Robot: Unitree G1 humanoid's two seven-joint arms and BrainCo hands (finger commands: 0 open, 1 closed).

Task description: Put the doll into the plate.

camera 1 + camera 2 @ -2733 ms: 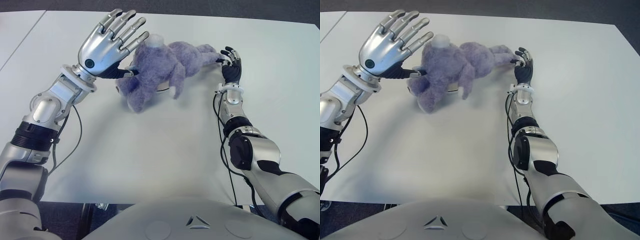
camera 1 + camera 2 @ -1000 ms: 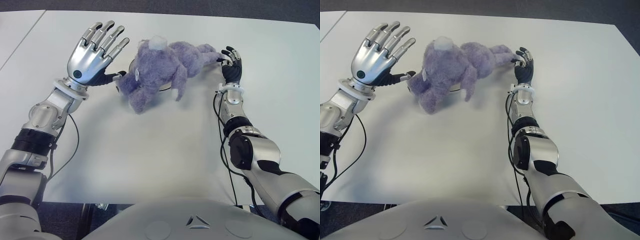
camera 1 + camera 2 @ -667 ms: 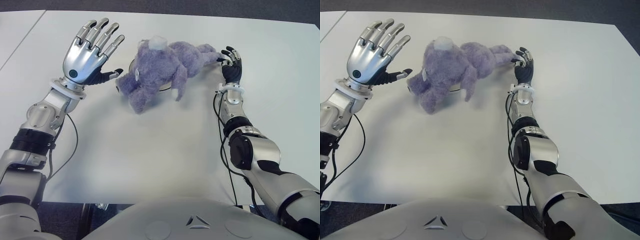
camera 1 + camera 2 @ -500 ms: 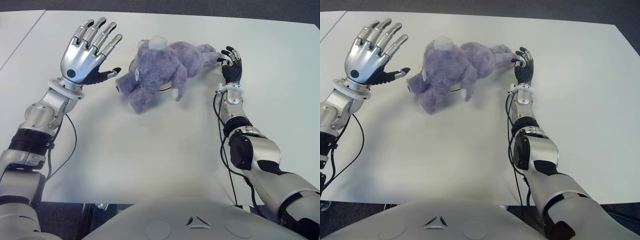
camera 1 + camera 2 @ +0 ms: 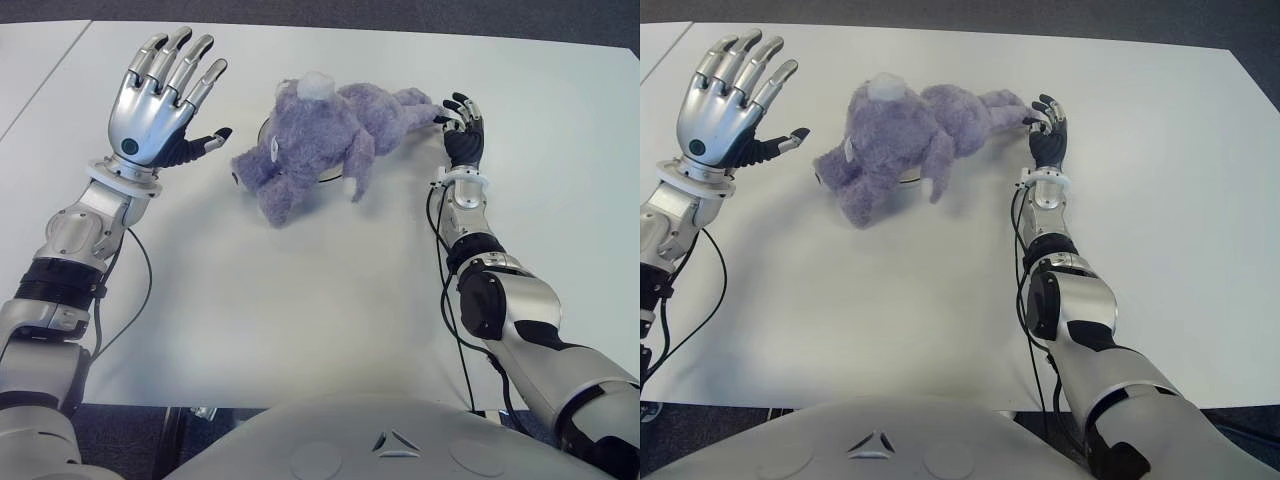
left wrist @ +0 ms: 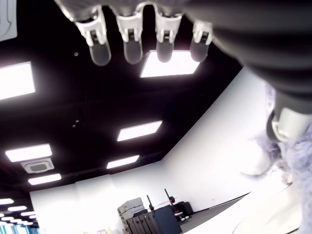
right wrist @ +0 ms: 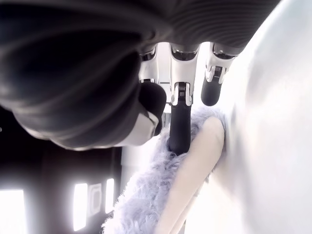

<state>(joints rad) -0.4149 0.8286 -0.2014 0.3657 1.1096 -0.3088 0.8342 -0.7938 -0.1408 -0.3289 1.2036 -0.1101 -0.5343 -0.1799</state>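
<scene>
A purple plush doll (image 5: 320, 135) lies on its side on the white table (image 5: 300, 300), at the far middle. It covers most of a white plate, of which only a thin rim (image 5: 328, 179) peeks out beneath it. My left hand (image 5: 160, 95) is raised to the left of the doll, clear of it, with fingers (image 6: 131, 29) spread and nothing in them. My right hand (image 5: 463, 125) is to the right of the doll. Its half-curled fingers (image 7: 179, 122) touch the doll's foot (image 7: 195, 170) without closing round it.
The table's far edge (image 5: 400, 30) runs just behind the doll. A second table surface (image 5: 30, 60) adjoins at the far left. Cables hang from both forearms.
My left hand has drawn back from the doll's head, moving left, fingers spread throughout. The doll's head settled slightly. The right hand has not moved.
</scene>
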